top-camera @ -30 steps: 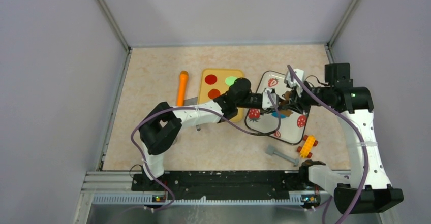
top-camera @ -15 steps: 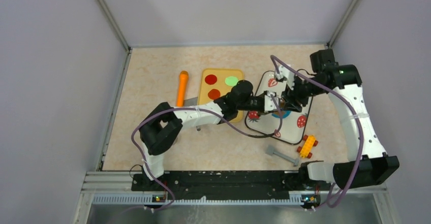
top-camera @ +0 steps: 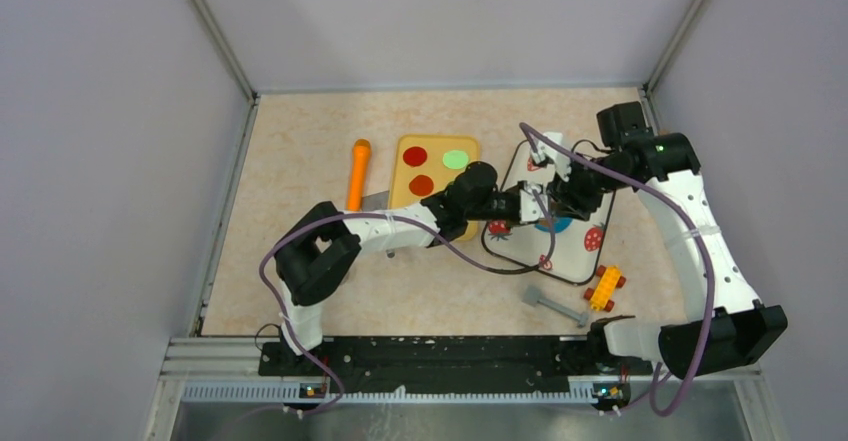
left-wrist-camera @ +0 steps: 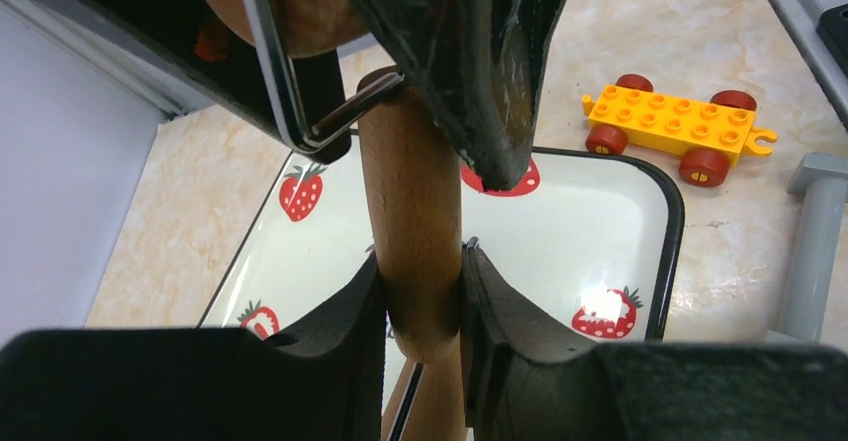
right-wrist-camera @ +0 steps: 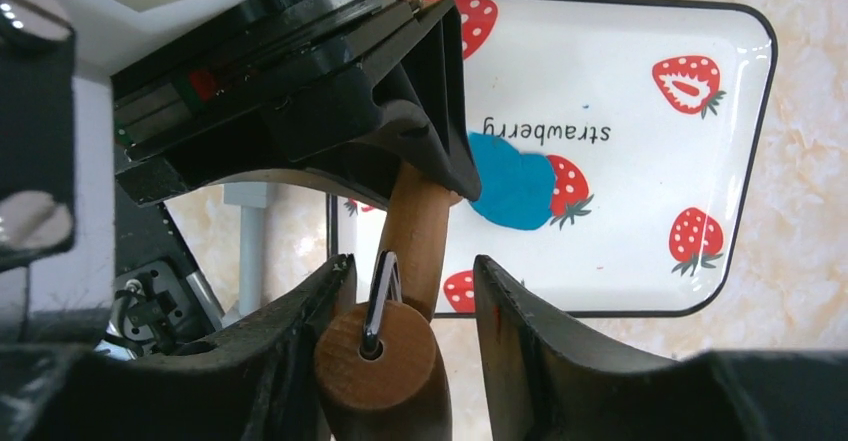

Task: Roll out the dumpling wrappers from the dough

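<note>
Setting: robot lab test cell. Evidence: plain grey walls [top-camera: 100, 161] on three sides, with metal corner posts [top-camera: 213, 31]; beige stone-pattern table [top-camera: 300, 161]; white left arm [top-camera: 380, 226] and right arm [top-camera: 700, 231] bolted to a black rail [top-camera: 430, 356] at the near edge; loose purple cables [top-camera: 263, 266]. Props are toys: strawberry tray [top-camera: 572, 261], brick car [top-camera: 605, 286], orange stick [top-camera: 358, 173], yellow board [top-camera: 400, 201] with coloured discs [top-camera: 415, 156].

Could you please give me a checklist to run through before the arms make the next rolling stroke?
1. The left gripper clamped on the rolling pin: ok.
2. The right gripper closed on its looped end: not ok, a gap shows beside one finger.
3. The dough lies on the tray: ok.
4. Pin touching dough: cannot tell.
5. Dough rolled into a clean round disc: not ok, irregular patch.
</note>
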Controlling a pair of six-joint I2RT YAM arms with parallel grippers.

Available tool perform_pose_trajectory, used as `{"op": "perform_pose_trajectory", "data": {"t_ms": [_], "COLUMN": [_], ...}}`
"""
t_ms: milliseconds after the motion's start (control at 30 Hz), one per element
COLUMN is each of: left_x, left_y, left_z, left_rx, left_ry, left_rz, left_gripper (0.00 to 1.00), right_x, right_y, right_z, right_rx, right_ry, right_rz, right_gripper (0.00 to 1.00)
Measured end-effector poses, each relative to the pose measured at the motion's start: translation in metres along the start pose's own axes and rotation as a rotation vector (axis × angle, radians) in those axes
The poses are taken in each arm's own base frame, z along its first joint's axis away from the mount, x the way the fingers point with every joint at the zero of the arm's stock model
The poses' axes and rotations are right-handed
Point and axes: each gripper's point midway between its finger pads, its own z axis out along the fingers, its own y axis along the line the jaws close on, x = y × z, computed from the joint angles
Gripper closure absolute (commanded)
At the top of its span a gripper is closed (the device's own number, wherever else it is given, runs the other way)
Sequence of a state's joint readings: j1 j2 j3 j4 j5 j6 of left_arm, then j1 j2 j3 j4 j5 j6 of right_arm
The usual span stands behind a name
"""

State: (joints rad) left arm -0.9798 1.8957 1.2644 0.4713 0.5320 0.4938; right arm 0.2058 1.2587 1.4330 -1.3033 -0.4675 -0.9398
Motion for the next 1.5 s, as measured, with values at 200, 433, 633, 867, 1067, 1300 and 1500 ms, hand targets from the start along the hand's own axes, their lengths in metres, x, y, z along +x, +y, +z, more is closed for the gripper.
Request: {"op": "perform_pose_trajectory", "data": {"t_ms": [200,433,633,867,1067,1300,1500], "left_x": [0.003,0.010,0.037,0.067,0.082,0.105,0.136], "left_y": [0.001,-0.001,-0.020,-0.027,-0.020,-0.015,0.009], "left_z": [0.000,0.001,-0.033,-0.094,-0.117,-0.133,-0.145], "left_rx": [-0.024,-0.033,-0.056,-0.156,-0.260,-0.342,-0.447], "left_ry": [0.013,0.017,0.078,0.232,0.298,0.347,0.398], "left_rz": [-0.013,-0.026,-0.079,-0.290,-0.554,-0.766,-0.905], "left_gripper": [1.00,0.39,0.33,0.37,0.38,0.40,0.40], "right_x": [0.007,0.011,0.025,0.028,0.045,0.057,0.082], "right_y": [0.002,-0.002,-0.016,-0.034,-0.038,-0.055,-0.060], "right_z": [0.001,0.006,0.002,0.011,0.041,0.063,0.085], "right_rx": [-0.014,-0.011,0.029,0.075,0.061,0.094,0.110], "right_ry": [0.039,0.060,0.148,0.236,0.322,0.369,0.385], "right_rz": [-0.008,-0.016,-0.143,-0.315,-0.402,-0.421,-0.446], "right_gripper": [1.00,1.00,1.00,1.00,1.00,1.00,1.00]}}
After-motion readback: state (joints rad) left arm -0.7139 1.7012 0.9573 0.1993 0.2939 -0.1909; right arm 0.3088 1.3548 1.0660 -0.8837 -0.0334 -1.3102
